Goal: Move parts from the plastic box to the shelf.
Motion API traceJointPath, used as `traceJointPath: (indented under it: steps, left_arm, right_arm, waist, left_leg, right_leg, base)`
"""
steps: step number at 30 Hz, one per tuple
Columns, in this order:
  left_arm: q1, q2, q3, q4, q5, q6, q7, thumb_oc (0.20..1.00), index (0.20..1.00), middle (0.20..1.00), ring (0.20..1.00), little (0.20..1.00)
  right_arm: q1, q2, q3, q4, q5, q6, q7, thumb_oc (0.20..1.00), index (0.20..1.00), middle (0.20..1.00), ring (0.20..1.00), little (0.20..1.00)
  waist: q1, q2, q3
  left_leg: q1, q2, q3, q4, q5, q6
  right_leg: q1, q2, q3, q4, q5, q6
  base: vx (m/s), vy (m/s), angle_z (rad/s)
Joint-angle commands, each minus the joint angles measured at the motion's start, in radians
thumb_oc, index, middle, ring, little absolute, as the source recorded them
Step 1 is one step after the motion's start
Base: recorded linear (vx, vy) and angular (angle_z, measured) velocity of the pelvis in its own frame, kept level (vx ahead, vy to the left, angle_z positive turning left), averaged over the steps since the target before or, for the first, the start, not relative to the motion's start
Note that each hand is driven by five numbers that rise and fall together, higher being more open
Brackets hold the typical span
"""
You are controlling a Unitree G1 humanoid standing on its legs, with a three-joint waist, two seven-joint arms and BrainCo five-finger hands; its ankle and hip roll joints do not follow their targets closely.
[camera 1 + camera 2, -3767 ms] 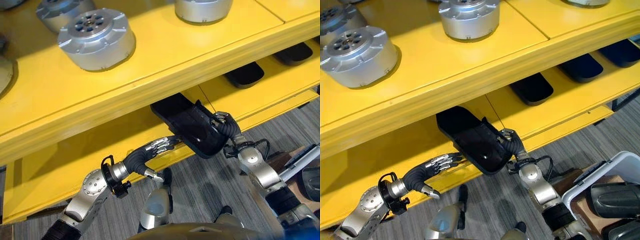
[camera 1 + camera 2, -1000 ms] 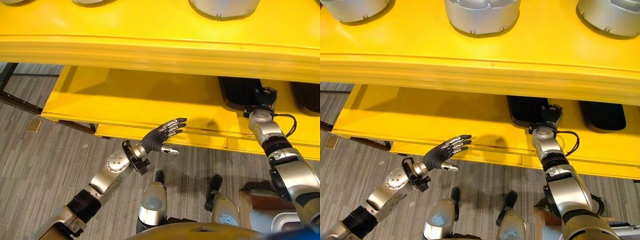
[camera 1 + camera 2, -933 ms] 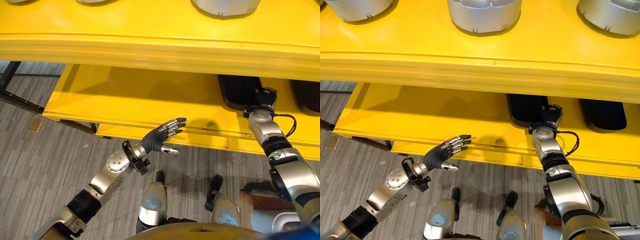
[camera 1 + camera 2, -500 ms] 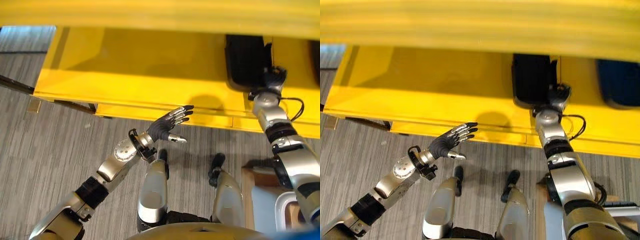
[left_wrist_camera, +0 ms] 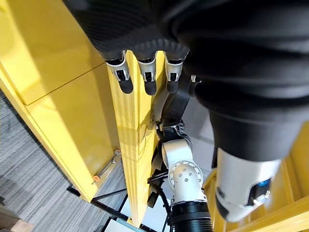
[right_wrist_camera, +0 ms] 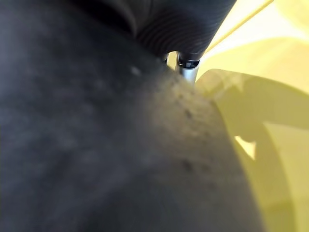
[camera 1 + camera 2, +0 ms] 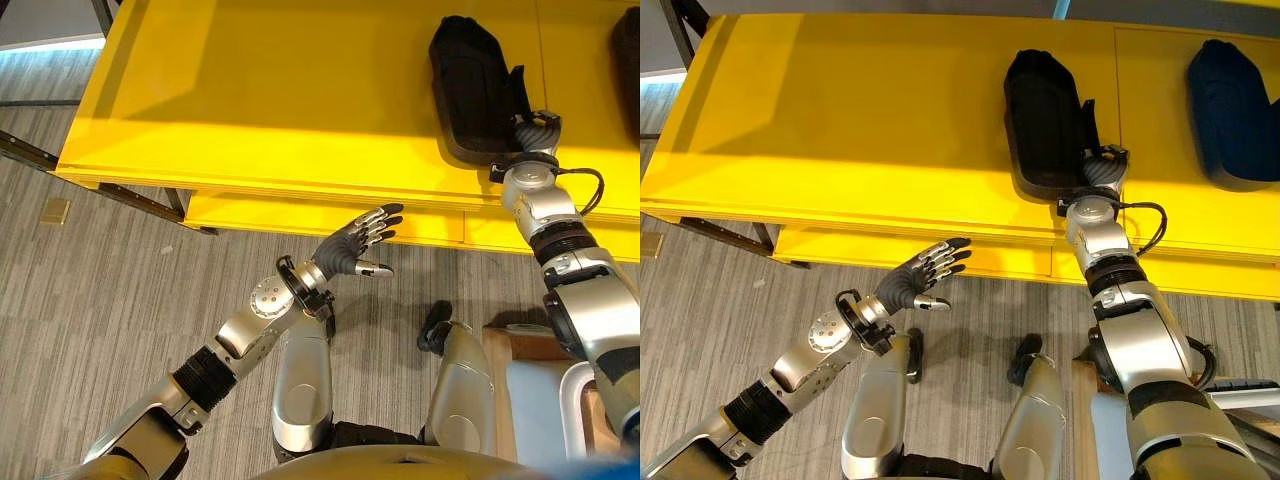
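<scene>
A black shell-shaped part [image 7: 468, 90] lies on the lower yellow shelf [image 7: 250, 100], its long side pointing into the shelf. My right hand [image 7: 533, 132] is at the part's near right corner, with fingers [image 7: 1086, 115] up along its rim, pinching it. In the right wrist view the dark part [image 6: 96, 145] sits right against the camera, with one finger [image 6: 188, 67] showing past it. My left hand [image 7: 350, 248] hovers open and holding nothing in front of the shelf's front edge, left of the part; its straight fingers [image 5: 145, 72] point at that edge.
A second dark part [image 7: 1230, 100] lies on the same shelf, further right. The white plastic box [image 7: 572, 410] shows at the lower right on the floor side. The shelf's left stretch [image 7: 840, 110] is bare yellow. Dark frame bars [image 7: 120, 195] run under the shelf's left end.
The camera has tilted down, so the upper shelf with its silver parts has left the picture. The black part has gone from the shelf's edge onto the lower shelf. My left hand has come off it.
</scene>
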Motion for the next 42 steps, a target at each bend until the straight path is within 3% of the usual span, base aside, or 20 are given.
traceJointPath:
  steps: [1,10,14,21,31,42]
  left_arm:
    - [-0.016,-0.042,-0.023,-0.028,-0.027,-0.057,0.010,1.000,1.000,1.000,1.000,1.000]
    - [-0.061,-0.059,-0.065,0.029,-0.053,-0.054,0.061,1.000,1.000,1.000,1.000,1.000]
    - [-0.082,-0.038,-0.063,0.048,-0.090,-0.045,0.074,1.000,1.000,1.000,1.000,1.000]
    - [-0.097,-0.005,-0.055,0.048,-0.126,-0.044,0.070,1.000,1.000,1.000,1.000,1.000]
    - [-0.115,0.002,-0.063,0.051,-0.134,-0.074,0.086,1.000,1.000,1.000,1.000,1.000]
    - [-0.131,0.010,-0.031,0.061,-0.122,-0.072,0.107,1.000,1.000,1.000,1.000,1.000]
  right_arm:
    - [-0.087,-0.049,0.021,0.040,0.035,0.018,0.030,0.200,0.200,0.200,0.200,0.200]
    - [-0.201,-0.052,0.068,0.100,0.062,0.058,0.001,0.200,0.200,0.200,0.200,0.200]
    - [-0.302,-0.063,0.132,0.112,0.069,0.108,-0.035,0.200,0.200,0.200,0.200,0.200]
    - [-0.383,-0.075,0.196,0.103,0.062,0.129,-0.087,0.200,0.200,0.200,0.200,0.200]
    - [-0.380,-0.047,0.228,0.109,0.087,0.150,-0.120,0.200,0.200,0.200,0.200,0.200]
    - [-0.326,-0.016,0.211,0.118,0.095,0.166,-0.138,0.200,0.200,0.200,0.200,0.200]
  waist:
    - [0.026,-0.002,-0.041]
    - [0.021,-0.008,-0.062]
    - [0.026,-0.015,-0.068]
    - [0.030,-0.013,-0.067]
    - [0.018,0.001,-0.054]
    - [0.018,0.003,-0.048]
  left_leg:
    - [0.032,0.074,0.058,0.031,-0.034,-0.007]
    - [-0.014,0.089,0.045,0.108,-0.071,-0.017]
    - [-0.036,0.093,0.042,0.126,-0.079,-0.020]
    - [-0.066,0.095,0.038,0.137,-0.084,-0.021]
    - [-0.079,0.088,0.050,0.116,-0.074,-0.011]
    - [-0.039,0.089,0.065,0.050,-0.049,-0.012]
  right_leg:
    - [0.015,-0.053,0.018,0.179,-0.117,0.052]
    - [-0.050,-0.057,0.044,0.275,-0.163,0.045]
    - [-0.080,-0.046,0.052,0.289,-0.168,0.045]
    - [-0.111,-0.030,0.055,0.301,-0.178,0.040]
    - [-0.134,-0.005,0.070,0.287,-0.174,0.034]
    - [-0.106,-0.008,0.063,0.229,-0.146,0.039]
  base:
    - [-0.01,0.023,-0.11]
    - [0.04,0.005,-0.02]
    - [0.07,-0.037,-0.02]
    - [0.03,-0.015,0.00]
    - [-0.01,0.012,-0.02]
    - [-0.04,-0.005,-0.05]
